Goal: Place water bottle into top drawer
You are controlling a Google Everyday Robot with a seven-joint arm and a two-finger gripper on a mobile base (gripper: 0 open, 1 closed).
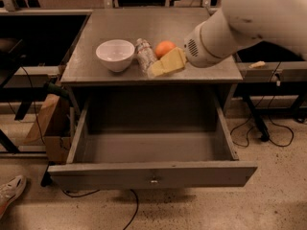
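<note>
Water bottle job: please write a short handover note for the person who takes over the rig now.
Gripper: over the cabinet top, at the right side of the bottle, close to the orange. Contact with the bottle cannot be told.
Bottle: lying on the cabinet top between the bowl and the orange, not lifted.
Drawer: pulled open, nothing visible inside.
Done: drawer open.
Left: grasp the bottle, lift it, lower it into the drawer, release.
</note>
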